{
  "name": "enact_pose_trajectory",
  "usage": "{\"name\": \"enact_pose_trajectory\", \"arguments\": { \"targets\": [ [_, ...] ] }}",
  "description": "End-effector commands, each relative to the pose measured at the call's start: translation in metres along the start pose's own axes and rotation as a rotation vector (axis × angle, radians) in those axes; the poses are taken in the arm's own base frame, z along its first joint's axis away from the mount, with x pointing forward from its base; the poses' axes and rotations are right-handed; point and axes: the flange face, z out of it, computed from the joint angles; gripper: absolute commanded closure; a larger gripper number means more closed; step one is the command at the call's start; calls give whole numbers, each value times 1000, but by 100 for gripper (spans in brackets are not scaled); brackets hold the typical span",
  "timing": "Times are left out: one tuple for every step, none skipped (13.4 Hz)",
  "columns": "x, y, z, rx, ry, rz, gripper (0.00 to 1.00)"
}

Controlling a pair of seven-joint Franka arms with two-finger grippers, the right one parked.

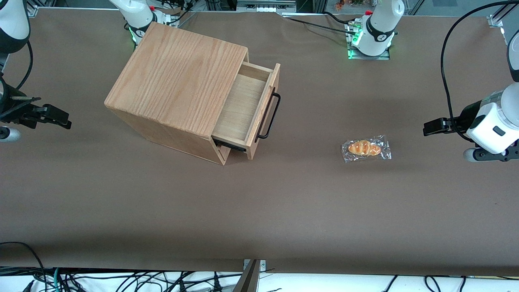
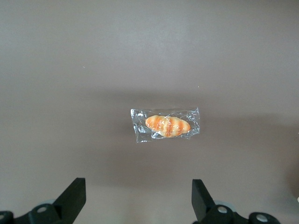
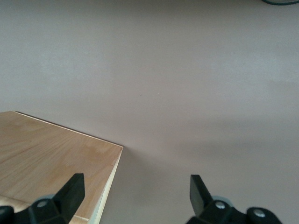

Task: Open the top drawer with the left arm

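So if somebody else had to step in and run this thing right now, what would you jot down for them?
Gripper: fingers open, holding nothing, up in the air at the working arm's end of the table, looking down on a wrapped bread roll.
Top drawer: already pulled partway out of the wooden cabinet; the inside that shows is bare wood. Its black bar handle is free, nothing touching it.
Done: the drawer is open and the arm is well clear of it.
Left: likely nothing, unless you want the drawer out farther. The roll lies on the table between the drawer and the gripper, untouched.
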Motion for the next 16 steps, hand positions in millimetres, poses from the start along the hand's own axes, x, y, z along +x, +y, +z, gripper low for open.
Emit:
{"name": "enact_pose_trajectory", "arguments": {
  "targets": [
    [-5,-3,-9,-3,3,11,0],
    [-5,-3,-10,-19,8,11,0],
    [-5,-3,-12,-22,17,11,0],
    [-3,-5,-16,-25,36,6,0],
    [-1,-5,-18,-28,51,6,0],
    [-1,-4,-18,-30,57,7,0],
    [-1,-4,-19,-41,57,9,0],
    [-1,-11,-20,-45,59,5,0],
    [-6,-18,-29,-51,73,-4,0],
    [-9,-18,-32,-64,76,-5,0],
    [-11,-18,-34,-62,78,-3,0],
    [-15,-18,-38,-59,83,-3,0],
    [-19,-17,-42,-55,88,-1,0],
    [-23,-17,-45,-54,90,0,0],
    [-25,-17,-46,-50,87,0,0],
    [-27,-16,-44,-48,80,0,0]
  ]
}}
